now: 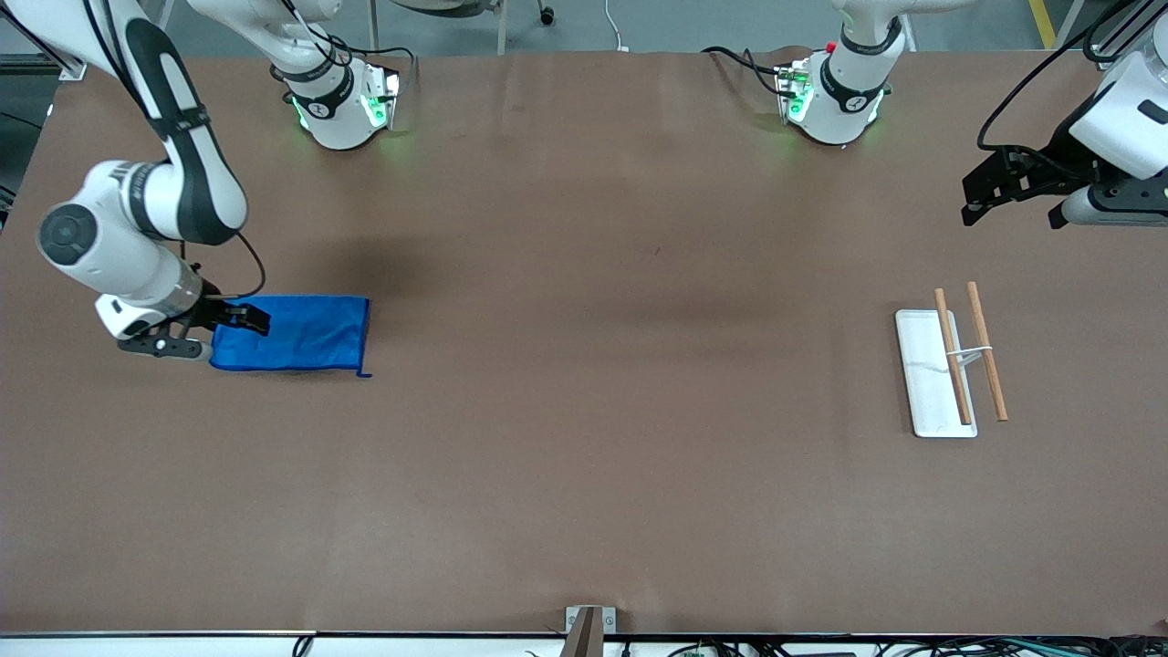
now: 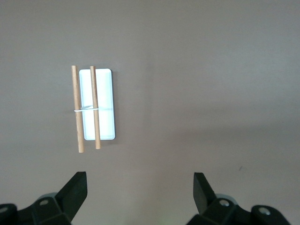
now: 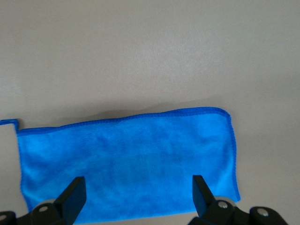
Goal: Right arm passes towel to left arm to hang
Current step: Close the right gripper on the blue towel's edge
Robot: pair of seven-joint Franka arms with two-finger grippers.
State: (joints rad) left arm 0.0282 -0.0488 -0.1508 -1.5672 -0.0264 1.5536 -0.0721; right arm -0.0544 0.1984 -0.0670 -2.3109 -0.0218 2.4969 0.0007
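The right claw (image 1: 239,317) hovers, fingers apart, over the flat blue towel (image 1: 301,334), while the left claw (image 1: 981,193) waits, fingers spread, above the tabletop (image 1: 584,438) well apart from the towel.

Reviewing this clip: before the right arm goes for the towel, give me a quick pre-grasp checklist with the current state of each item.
1. Towel lies flat on the table, toward the right arm's end: ok.
2. Right gripper over the towel's edge, jaws open: ok.
3. Towel lies between the open jaws in the right wrist view: ok.
4. Jaws already touching the cloth: no.
5. Left gripper waits in the air with jaws open, above the table at the left arm's end: ok.
6. White board with two wooden rods lies apart from both arms: ok.
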